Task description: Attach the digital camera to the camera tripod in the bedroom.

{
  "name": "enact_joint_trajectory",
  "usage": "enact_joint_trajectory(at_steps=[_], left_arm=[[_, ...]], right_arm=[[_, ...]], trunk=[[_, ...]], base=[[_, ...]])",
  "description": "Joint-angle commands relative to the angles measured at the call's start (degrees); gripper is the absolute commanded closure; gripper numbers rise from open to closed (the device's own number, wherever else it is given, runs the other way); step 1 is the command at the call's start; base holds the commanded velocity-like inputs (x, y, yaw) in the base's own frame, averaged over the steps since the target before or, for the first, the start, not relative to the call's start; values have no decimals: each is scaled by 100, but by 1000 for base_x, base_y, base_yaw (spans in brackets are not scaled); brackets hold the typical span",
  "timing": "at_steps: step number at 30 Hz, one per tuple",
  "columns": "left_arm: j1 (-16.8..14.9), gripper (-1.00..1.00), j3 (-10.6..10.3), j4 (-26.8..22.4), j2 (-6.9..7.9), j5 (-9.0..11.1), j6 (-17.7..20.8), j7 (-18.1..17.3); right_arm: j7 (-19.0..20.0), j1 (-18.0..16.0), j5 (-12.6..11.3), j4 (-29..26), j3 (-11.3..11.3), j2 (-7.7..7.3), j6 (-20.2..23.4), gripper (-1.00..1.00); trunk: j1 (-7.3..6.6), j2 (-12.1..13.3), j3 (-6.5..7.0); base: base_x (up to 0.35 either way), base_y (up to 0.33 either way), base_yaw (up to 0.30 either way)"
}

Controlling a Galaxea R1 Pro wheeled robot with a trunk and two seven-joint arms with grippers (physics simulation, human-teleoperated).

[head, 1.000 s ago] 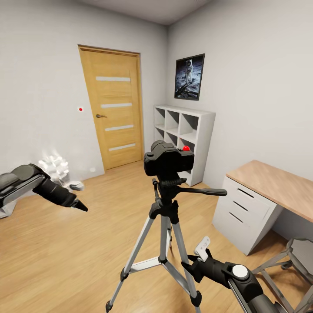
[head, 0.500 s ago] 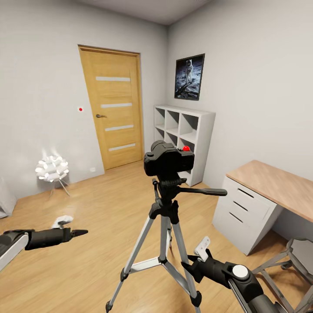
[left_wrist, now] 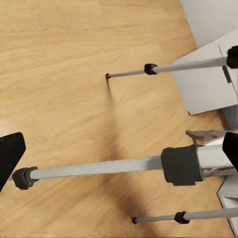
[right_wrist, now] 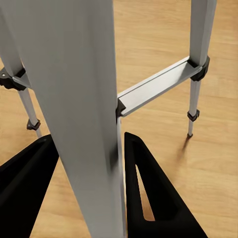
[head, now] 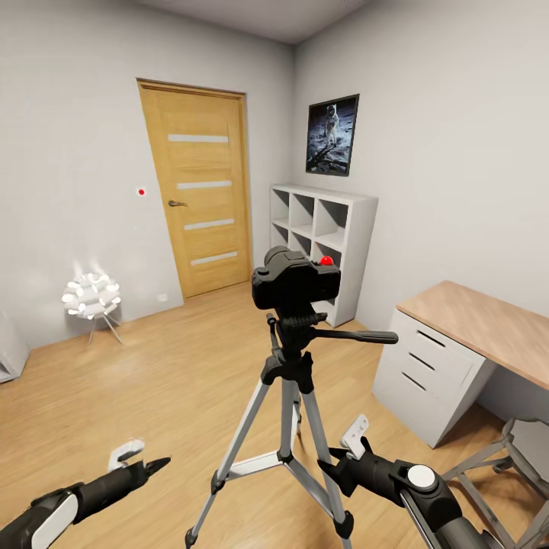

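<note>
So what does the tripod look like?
The camera tripod stands upright on the light wood floor on three spread silver metal legs with black joints and feet, tied by silver braces lower down. A long black pan handle sticks out sideways from its black head. The black digital camera with a red button sits on top.

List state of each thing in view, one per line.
camera: mounted on tripod head, upright
tripod: standing, legs spread
door: closed
lamp: lit, on floor
shelf: cubes open
left end effector: low, holding nothing
right end effector: open, fingers either side of a tripod leg
</note>
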Motion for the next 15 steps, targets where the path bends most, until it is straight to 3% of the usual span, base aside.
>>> enact_joint_trajectory(at_steps=[1, 6, 15], left_arm=[[5, -100, -18, 106, -35, 72, -18, 97], [41, -100, -20, 399, -149, 99, -361, 418], [208, -100, -23, 550, -218, 103, -548, 574]], right_arm=[[11, -3, 192, 34, 4, -4, -46, 100], [11, -1, 192, 29, 4, -5, -45, 100], [11, 7, 192, 25, 4, -6, -48, 100]], trunk=[[3, -8, -10], [3, -8, -10], [3, -8, -10]], base=[[0, 0, 0], [0, 0, 0], [0, 0, 0]])
